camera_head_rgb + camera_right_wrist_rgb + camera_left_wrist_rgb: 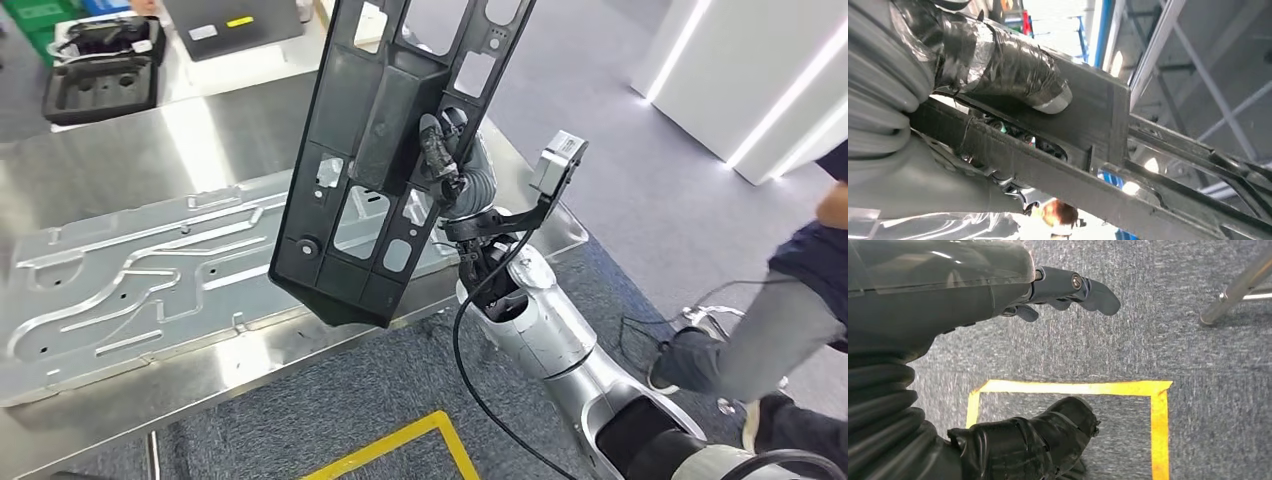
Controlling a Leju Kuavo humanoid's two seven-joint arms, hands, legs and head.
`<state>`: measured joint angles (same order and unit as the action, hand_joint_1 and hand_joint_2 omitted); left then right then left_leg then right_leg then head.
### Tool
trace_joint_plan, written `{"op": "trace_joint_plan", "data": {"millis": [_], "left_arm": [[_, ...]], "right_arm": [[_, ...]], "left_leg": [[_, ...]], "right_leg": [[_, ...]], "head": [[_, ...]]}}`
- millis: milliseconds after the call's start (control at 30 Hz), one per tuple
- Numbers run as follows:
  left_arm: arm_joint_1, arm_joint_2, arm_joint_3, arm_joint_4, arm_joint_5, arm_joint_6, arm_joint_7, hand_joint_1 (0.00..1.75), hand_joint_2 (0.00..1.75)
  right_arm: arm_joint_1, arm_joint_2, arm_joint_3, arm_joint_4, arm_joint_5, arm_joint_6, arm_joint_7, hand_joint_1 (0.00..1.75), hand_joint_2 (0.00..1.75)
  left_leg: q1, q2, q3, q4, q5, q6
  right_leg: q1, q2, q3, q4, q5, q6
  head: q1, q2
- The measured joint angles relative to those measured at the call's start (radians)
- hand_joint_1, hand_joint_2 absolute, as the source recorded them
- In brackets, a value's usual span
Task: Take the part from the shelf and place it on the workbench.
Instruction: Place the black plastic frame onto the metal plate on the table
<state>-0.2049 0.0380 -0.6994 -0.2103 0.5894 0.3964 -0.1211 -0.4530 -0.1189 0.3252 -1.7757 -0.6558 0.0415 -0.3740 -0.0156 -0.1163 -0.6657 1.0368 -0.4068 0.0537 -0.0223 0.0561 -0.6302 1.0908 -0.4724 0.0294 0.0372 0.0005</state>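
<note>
Hand [445,150] — fingers around part [385,150]

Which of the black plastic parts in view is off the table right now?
The long black frame part, gripped by the right hand and held tilted above the workbench. The black moulded tray parts rest on the far table corner.

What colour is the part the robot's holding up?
Black, clearest in the head view: the part, gripped by the right hand.

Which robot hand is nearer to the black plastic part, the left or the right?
The right. The right robot hand grips the black plastic part above the workbench; the left robot hand hangs over the carpet floor, apart from it.
</note>
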Motion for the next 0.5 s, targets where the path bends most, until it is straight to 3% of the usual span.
{"op": "trace_joint_plan", "data": {"millis": [67, 100, 133, 200, 267, 333, 367, 400, 467, 500], "left_arm": [[0.0, -0.002, 0.0, 0.0, 0.001, -0.001, 0.001, 0.0, 1.75], [0.002, -0.002, 0.0, 0.0, 0.001, -0.001, 0.002, 0.0, 1.75], [0.005, -0.002, 0.0, 0.0, 0.002, 0.0, 0.002, 0.0, 1.75], [0.007, -0.001, 0.0, 0.0, 0.003, 0.0, 0.003, 0.0, 1.75], [0.004, -0.001, 0.0, 0.0, 0.004, 0.001, 0.002, 0.0, 1.75], [0.002, -0.002, 0.0, 0.001, 0.006, 0.0, 0.002, 0.0, 1.75], [0.003, -0.002, 0.0, 0.001, 0.007, 0.0, 0.002, 0.0, 1.75], [0.004, -0.002, 0.0, 0.001, 0.008, 0.0, 0.002, 0.0, 1.75], [0.006, -0.002, 0.0, 0.001, 0.012, 0.0, 0.0, 0.0, 1.75], [0.007, -0.002, 0.0, 0.001, 0.015, 0.001, -0.002, 0.0, 1.75]], "right_arm": [[0.0, 0.001, 0.002, 0.003, 0.0, 0.0, 0.001, 1.75, 1.75], [-0.001, 0.001, 0.003, 0.005, 0.0, 0.0, 0.002, 1.75, 1.75], [-0.002, 0.001, 0.005, 0.006, 0.001, 0.0, 0.004, 1.75, 1.75], [-0.006, 0.002, 0.009, 0.008, 0.002, 0.0, 0.007, 1.75, 1.75], [-0.008, 0.004, 0.013, 0.01, 0.006, 0.0, 0.012, 1.75, 1.75], [-0.007, 0.004, 0.019, 0.014, 0.01, -0.001, 0.016, 1.75, 1.75], [-0.007, 0.004, 0.022, 0.016, 0.012, -0.001, 0.017, 1.75, 1.75], [-0.007, 0.004, 0.024, 0.018, 0.012, -0.002, 0.017, 1.75, 1.75], [-0.009, 0.004, 0.027, 0.02, 0.016, -0.005, 0.02, 1.75, 1.75], [-0.011, 0.004, 0.028, 0.021, 0.023, -0.013, 0.024, 1.75, 1.75]], "left_leg": [[0.005, -0.02, -0.009, 0.005, 0.0, -0.011], [0.005, -0.031, -0.01, 0.003, 0.002, -0.016], [0.004, -0.028, -0.011, 0.003, 0.001, -0.022], [-0.002, 0.02, -0.028, 0.039, -0.021, -0.035], [0.006, 0.084, -0.079, 0.144, -0.071, -0.05], [0.019, 0.106, -0.131, 0.243, -0.099, -0.063], [0.025, 0.11, -0.136, 0.25, -0.091, -0.068], [0.03, 0.113, -0.122, 0.219, -0.067, -0.073], [0.036, 0.121, -0.054, 0.089, -0.008, -0.08], [0.033, 0.124, -0.022, 0.032, 0.008, -0.08]], "right_leg": [[0.002, 0.017, 0.016, -0.03, -0.001, -0.008], [0.0, 0.008, 0.021, -0.035, -0.002, -0.012], [-0.001, -0.003, 0.026, -0.041, -0.001, -0.017], [-0.011, -0.028, 0.039, -0.053, 0.002, -0.025], [-0.013, -0.055, 0.05, -0.059, 0.0, -0.029], [-0.016, -0.081, 0.057, -0.059, -0.006, -0.029], [-0.018, -0.092, 0.06, -0.059, -0.009, -0.026], [-0.021, -0.1, 0.064, -0.059, -0.012, -0.022], [-0.026, -0.113, 0.072, -0.06, -0.02, -0.011], [-0.026, -0.117, 0.075, -0.06, -0.023, -0.004]], "head": [[-0.003, 0.0], [-0.002, 0.0], [-0.002, 0.0], [-0.009, 0.0], [-0.015, 0.0], [-0.016, 0.0], [-0.016, 0.0], [-0.016, 0.0], [-0.016, 0.0], [-0.017, 0.0]]}}
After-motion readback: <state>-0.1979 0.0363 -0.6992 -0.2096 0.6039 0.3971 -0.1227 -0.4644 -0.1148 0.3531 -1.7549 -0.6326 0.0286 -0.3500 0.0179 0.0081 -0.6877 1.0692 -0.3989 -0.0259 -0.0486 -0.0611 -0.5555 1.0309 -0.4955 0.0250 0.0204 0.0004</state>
